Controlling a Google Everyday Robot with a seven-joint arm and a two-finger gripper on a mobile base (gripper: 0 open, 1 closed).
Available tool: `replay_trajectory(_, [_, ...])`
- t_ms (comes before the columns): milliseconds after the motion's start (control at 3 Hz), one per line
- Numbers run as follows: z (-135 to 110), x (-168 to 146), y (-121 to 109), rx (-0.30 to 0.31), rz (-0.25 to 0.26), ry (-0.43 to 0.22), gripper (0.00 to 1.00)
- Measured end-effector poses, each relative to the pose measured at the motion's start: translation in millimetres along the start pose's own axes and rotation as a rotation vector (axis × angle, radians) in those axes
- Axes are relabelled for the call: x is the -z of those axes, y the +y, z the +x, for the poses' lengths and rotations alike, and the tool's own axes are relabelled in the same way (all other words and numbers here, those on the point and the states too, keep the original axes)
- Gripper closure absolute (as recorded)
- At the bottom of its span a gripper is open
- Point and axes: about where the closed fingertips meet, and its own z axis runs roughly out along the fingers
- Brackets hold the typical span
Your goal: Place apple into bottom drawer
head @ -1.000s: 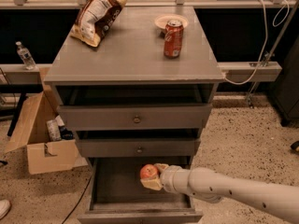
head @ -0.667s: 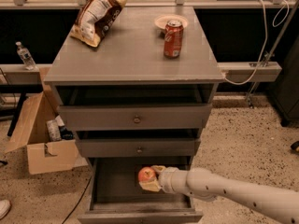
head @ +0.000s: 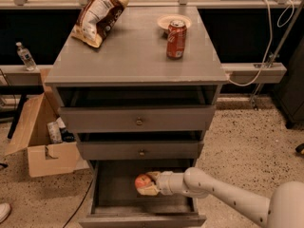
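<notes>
Camera view: below the counter (head: 135, 56) the bottom drawer (head: 114, 186) stands open. Inside it the gripper (head: 150, 184) hangs over the drawer floor, fingers clamped on the apple (head: 141, 181) from its sides. I judge the apple light, firm, smooth-skinned and easily bruised, so a hold across its widest girth suits, with a low release.

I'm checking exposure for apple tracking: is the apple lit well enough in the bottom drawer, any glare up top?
Camera view: the apple, gripped by the hand inside the bottom drawer, shows clearly red against the shadowed drawer floor; the cabinet top is evenly lit, no strong glare.
</notes>
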Motion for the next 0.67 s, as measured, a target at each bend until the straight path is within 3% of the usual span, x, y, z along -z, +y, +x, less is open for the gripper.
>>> replay_trajectory(333, [0,0,2,0.001,-0.001,0.001,1.00])
replay_trajectory(667, [12,-25,0,0.035,-0.035,0.021,1.00])
